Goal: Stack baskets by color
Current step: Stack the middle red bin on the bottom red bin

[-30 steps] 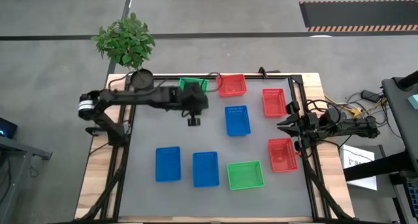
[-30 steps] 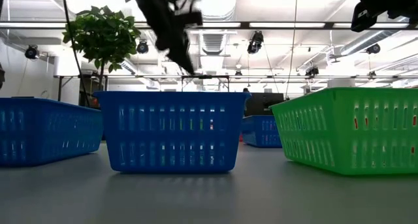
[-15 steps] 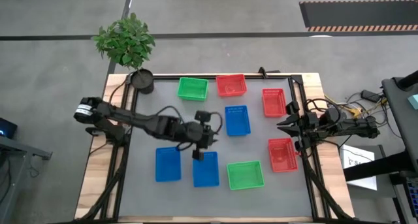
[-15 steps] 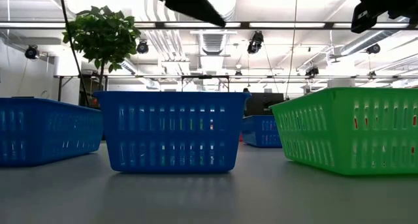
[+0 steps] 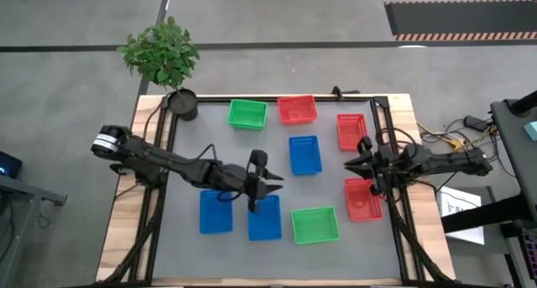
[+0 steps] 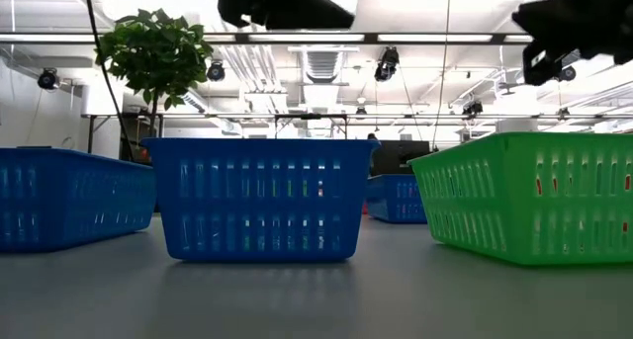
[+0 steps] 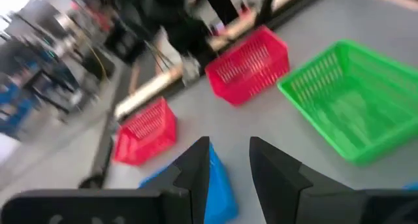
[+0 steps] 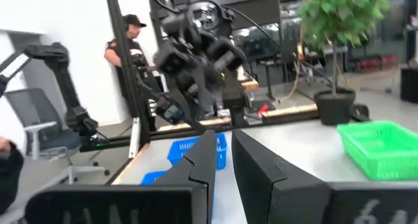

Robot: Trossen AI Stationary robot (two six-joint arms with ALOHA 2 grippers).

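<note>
Eight baskets rest on their bottoms on the grey table: green (image 5: 247,113), red (image 5: 297,109) and red (image 5: 351,131) along the far side, blue (image 5: 304,154) in the middle, red (image 5: 362,198) at the right, and green (image 5: 315,225), blue (image 5: 264,217) and blue (image 5: 216,211) near the front. My left gripper (image 5: 273,184) hovers above the far edge of the near-middle blue basket, pointing toward the right, open and empty (image 7: 228,145). My right gripper (image 5: 357,158) hangs between the two right-hand red baskets, its fingers a narrow gap apart (image 8: 224,136), holding nothing.
A potted plant (image 5: 179,103) stands at the table's far left corner. Black frame rails (image 5: 382,137) run along the table's sides. A person (image 8: 130,41) stands beyond the table's left side. Open grey surface lies left of the middle blue basket.
My left gripper has swung from the far side by the green basket toward the near edge and the right. It now hovers over the near-middle blue basket and has tipped from pointing down to nearly level. My right gripper has sunk a little and rolled.
</note>
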